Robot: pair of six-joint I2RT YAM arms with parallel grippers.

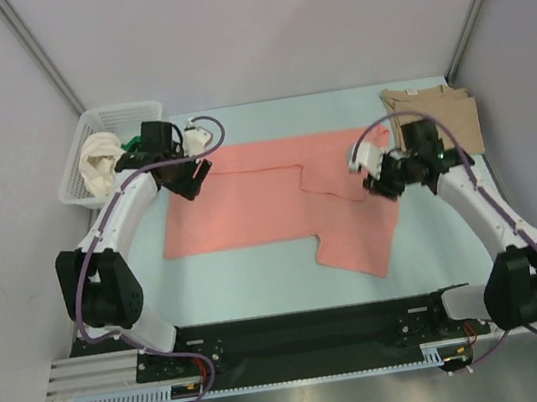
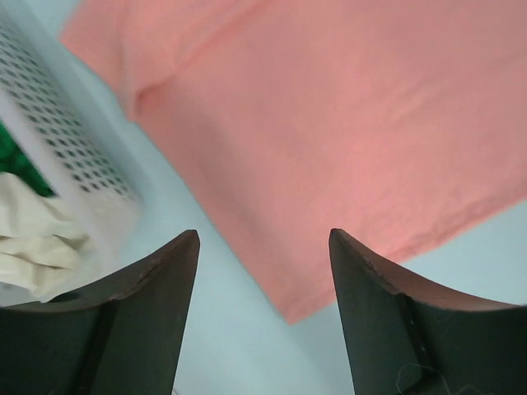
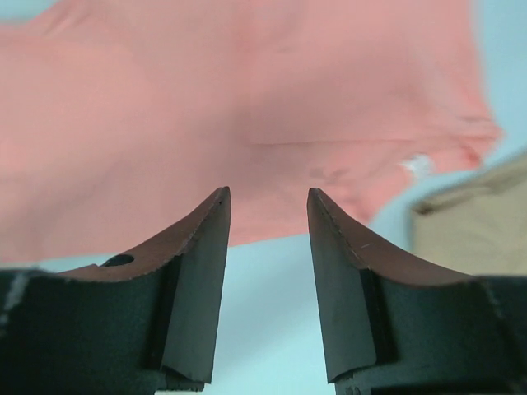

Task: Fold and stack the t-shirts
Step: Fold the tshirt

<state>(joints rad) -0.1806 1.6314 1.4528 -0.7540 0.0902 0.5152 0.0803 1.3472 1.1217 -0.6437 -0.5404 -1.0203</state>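
Observation:
A large salmon-pink t-shirt (image 1: pixel 268 196) lies spread on the pale blue table, with a flap folded over on its right side. Above the shirt's far-left corner my left gripper (image 1: pixel 189 177) hangs open with nothing between its fingers; the left wrist view shows the pink cloth (image 2: pixel 346 123) past the gripper (image 2: pixel 263 234). My right gripper (image 1: pixel 379 179) stands open and empty over the shirt's right edge, and the pink cloth (image 3: pixel 247 107) lies just beyond it (image 3: pixel 268 191). A tan t-shirt (image 1: pixel 438 115) lies folded at the far right (image 3: pixel 469 214).
A white lattice basket (image 1: pixel 105 119) stands at the far left and holds a cream-white shirt (image 1: pixel 99 161) and a green one (image 1: pixel 130 141). In the left wrist view the basket wall (image 2: pixel 66 156) is close to my left fingers. Grey walls enclose the table.

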